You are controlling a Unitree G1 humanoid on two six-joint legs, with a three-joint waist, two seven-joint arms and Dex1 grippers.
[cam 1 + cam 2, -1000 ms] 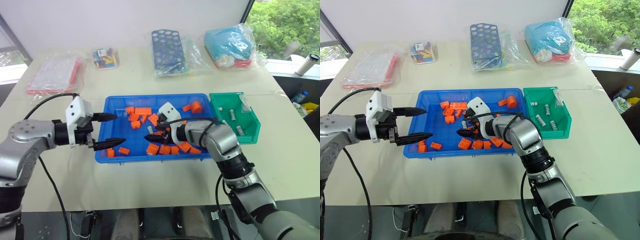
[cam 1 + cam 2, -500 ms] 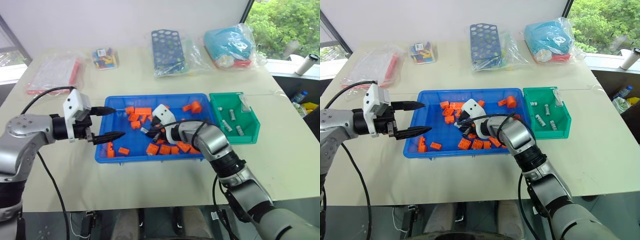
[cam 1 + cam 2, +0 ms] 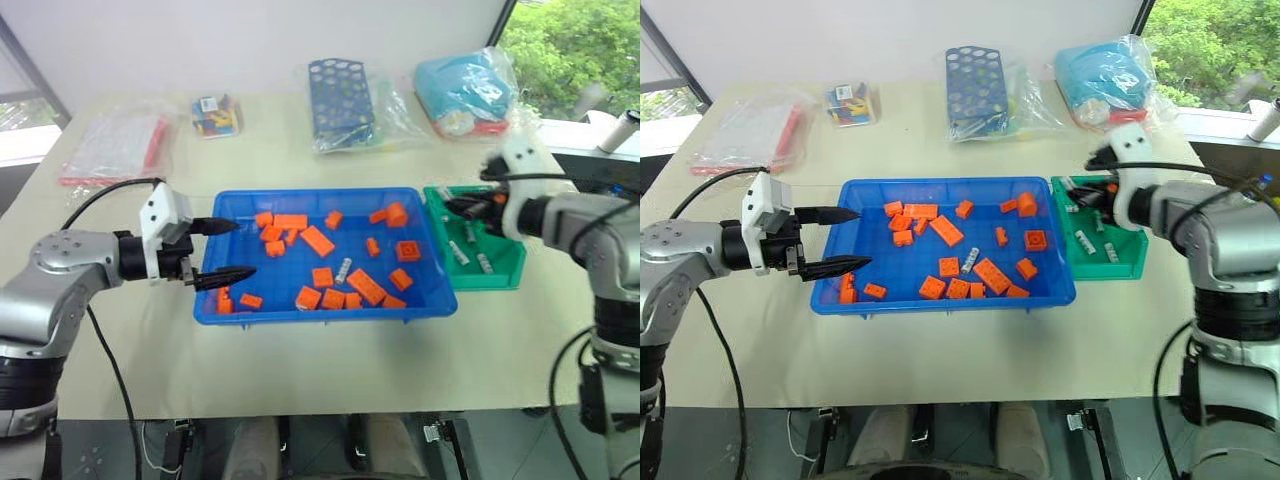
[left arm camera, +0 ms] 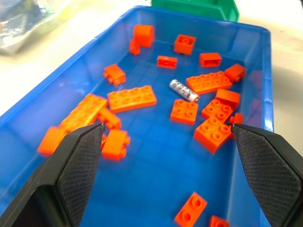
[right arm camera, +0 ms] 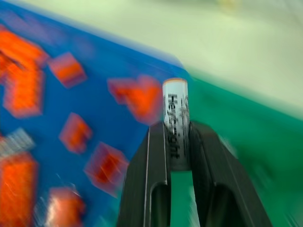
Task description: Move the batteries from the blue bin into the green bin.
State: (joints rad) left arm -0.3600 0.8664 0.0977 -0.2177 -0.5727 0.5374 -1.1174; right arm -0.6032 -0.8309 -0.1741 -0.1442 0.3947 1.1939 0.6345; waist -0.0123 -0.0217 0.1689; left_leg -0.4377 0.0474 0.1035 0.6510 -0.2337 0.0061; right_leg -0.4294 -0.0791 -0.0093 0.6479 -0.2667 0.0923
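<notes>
Between the two black fingers of the right gripper [image 5: 176, 142] one battery [image 5: 175, 120] was clamped upright, its capped end standing clear above the fingertips. The gripper was positioned over the far-left corner of the green bin [image 3: 1130, 262], just beside the wall shared with the blue bin [image 3: 940, 300]. Several batteries were seen lying on the green bin's floor.

For a clean release, the battery should be carried fully past the shared rim and lowered towards the bin floor before the fingers are parted; a release made at the rim would probably let the cylinder roll back into the blue bin or onto the table. A bare patch of floor should be chosen, so that the batteries already delivered are not struck.

One further battery [image 4: 184, 90] was found lying flat among the orange bricks [image 4: 131, 98] near the middle of the blue bin, and remained to be moved. The left gripper [image 3: 225, 251] was held with its fingers spread wide and empty over the left end of the blue bin, well apart from that battery.
</notes>
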